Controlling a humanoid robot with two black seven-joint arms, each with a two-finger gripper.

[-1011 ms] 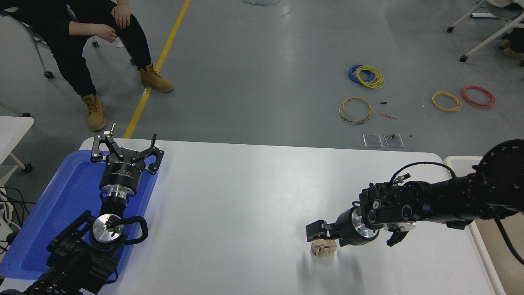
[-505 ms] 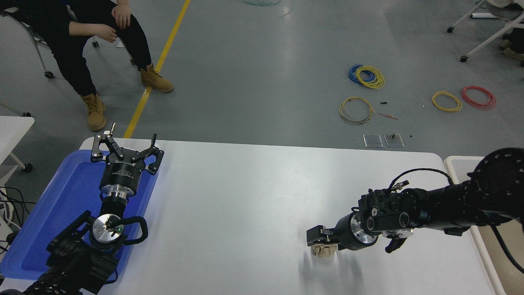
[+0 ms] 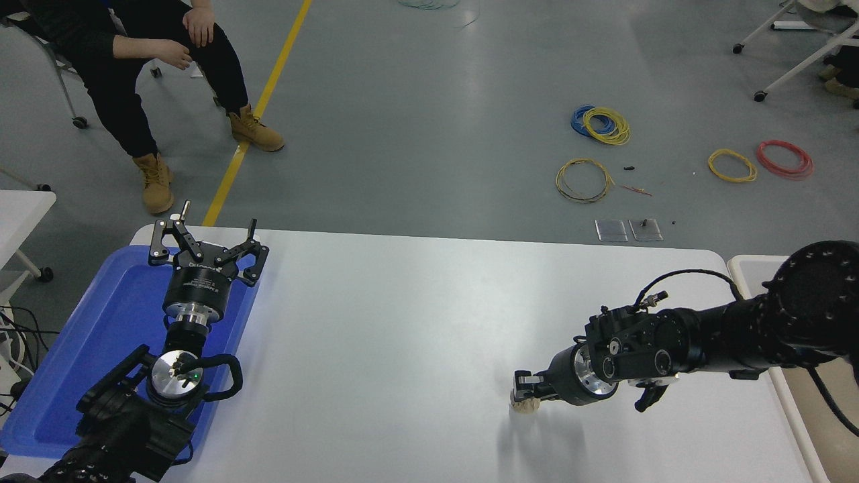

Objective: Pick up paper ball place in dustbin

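Now my right gripper (image 3: 522, 396) is sitting lower than it was 1 second ago, and it is covering most of the paper ball (image 3: 524, 405), which was showing plainly below my fingers before; only a pale sliver is peeking out beneath them, and I cannot tell whether the fingers are pinching it or merely resting over it. The ball is lying on the white table (image 3: 402, 322), toward the near right part, well apart from the dustbin (image 3: 745, 265), whose white rim is showing at the table's right edge behind my forearm. My left gripper (image 3: 205, 245) is hanging with fingers spread over the blue tray (image 3: 100, 322) at the left, parked as before. Beyond the far edge, grey floor is stretching away with a yellow line (image 3: 258, 111), several wire coils (image 3: 604, 124) and a seated person (image 3: 134, 67). Bare tabletop is lying wide between both arms.
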